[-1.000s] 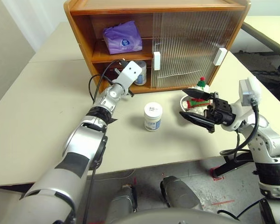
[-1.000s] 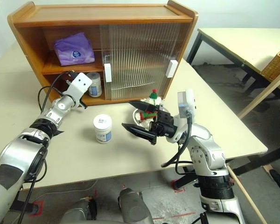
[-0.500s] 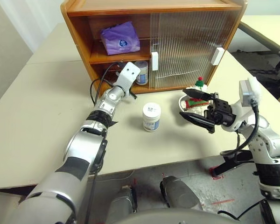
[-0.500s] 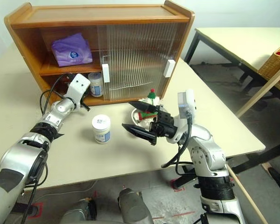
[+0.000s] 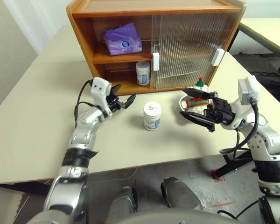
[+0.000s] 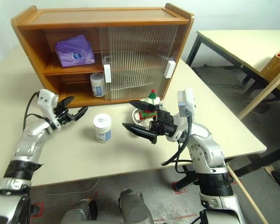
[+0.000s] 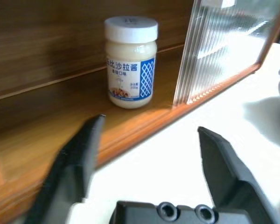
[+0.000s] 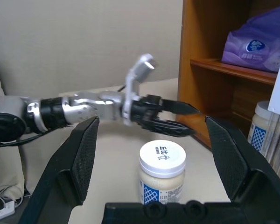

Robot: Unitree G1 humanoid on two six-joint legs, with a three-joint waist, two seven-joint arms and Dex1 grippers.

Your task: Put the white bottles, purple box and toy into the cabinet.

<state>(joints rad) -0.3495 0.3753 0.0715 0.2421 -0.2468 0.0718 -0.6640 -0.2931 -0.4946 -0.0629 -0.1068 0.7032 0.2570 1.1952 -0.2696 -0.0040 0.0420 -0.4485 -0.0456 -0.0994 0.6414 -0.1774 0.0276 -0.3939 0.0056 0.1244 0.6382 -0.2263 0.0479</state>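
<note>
- One white bottle (image 5: 152, 116) stands upright on the table (image 5: 42, 121), just in front of the cabinet (image 5: 196, 37) and roughly midway between the two grippers.
- The other white bottle (image 5: 143, 73) stands on the cabinet's lower shelf, at the edge of the ribbed sliding door (image 5: 186, 46); the purple box (image 5: 122, 39) lies on the upper shelf above it.
- The toy (image 5: 199, 91) sits in a shallow dish (image 5: 183, 101) to the right of the table bottle, partly hidden by the right gripper.
- The left gripper (image 5: 122, 100) hangs near the cabinet's open left side, fingers spread wide and holding nothing.
- The right gripper (image 5: 195, 106) hovers beside the dish, fingers equally wide and empty.
- Risk: the shelf bottle takes up part of the opening, so a second bottle pushed in carelessly could knock it over.
- Risk: a grip on the soft toy could catch the dish rim and drag it along.
- Risk: both arms reaching for the table bottle together could collide.
</note>
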